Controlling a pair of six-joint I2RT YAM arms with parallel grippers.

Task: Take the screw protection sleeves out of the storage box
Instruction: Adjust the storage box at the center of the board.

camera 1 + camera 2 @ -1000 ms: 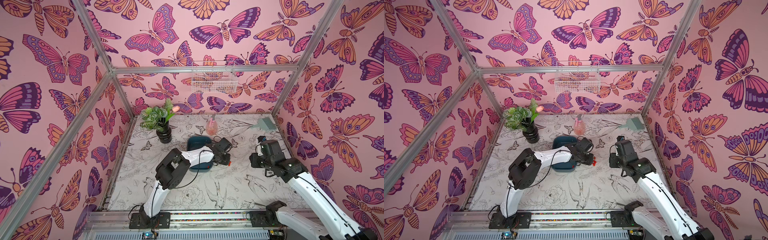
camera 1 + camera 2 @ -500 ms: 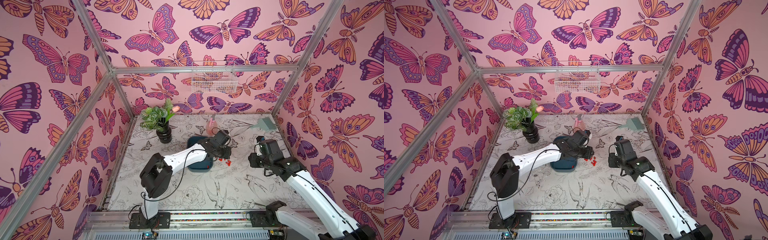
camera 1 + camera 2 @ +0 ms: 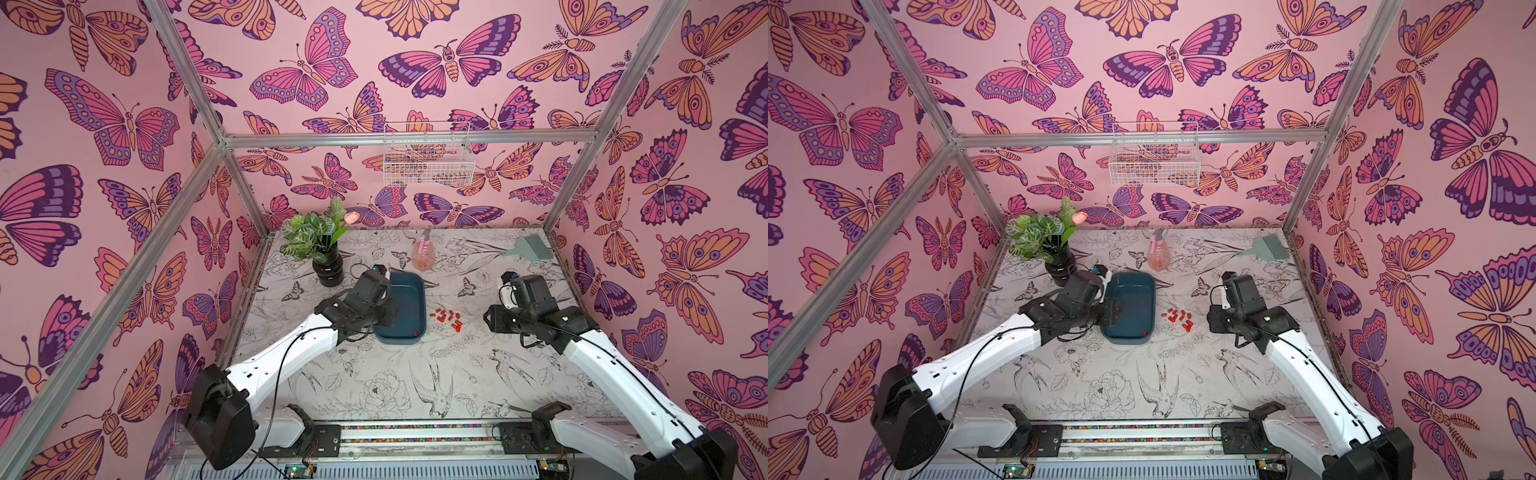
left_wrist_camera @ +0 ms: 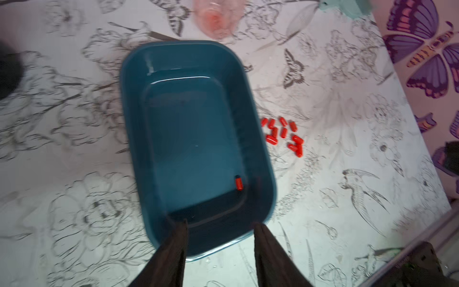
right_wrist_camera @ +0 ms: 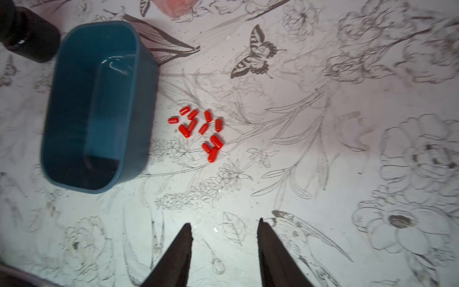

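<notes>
On the desk [image 3: 478, 374], a dark vase [image 3: 328, 272] of green leaves stands near the far left corner.

Just right of it, the left gripper [image 4: 220, 223] hangs over the near end of the box [image 3: 409, 299]. Its jaws stand apart and hold nothing. Its fingers [image 4: 173, 251] frame that end's wall in the left wrist view, and they are clear above the rim.

The box lies flat about midway along the desk and somewhat toward the far edge. Its long sides run from the far edge toward the near one. One sleeve [image 4: 239, 183] lies on the floor of the box, in the near right corner against the wall. The rest of the floor is bare teal.

Behind the box, toward the far edge, stands a pink spray bottle [image 3: 423, 255], apart from the rim. Above it, a white wire basket [image 3: 428, 166] hangs on the back wall.

The other sleeves [image 5: 203, 128] lie on the desk in a loose cluster just beside the right long wall of the box, some touching one another. They sit between the box and the right gripper [image 5: 224, 222].

That gripper is over bare desk, clear of the cluster. Its jaws are apart with nothing in them.

A pale green toothed tool [image 3: 530, 249] lies flat at the far right corner.
</notes>
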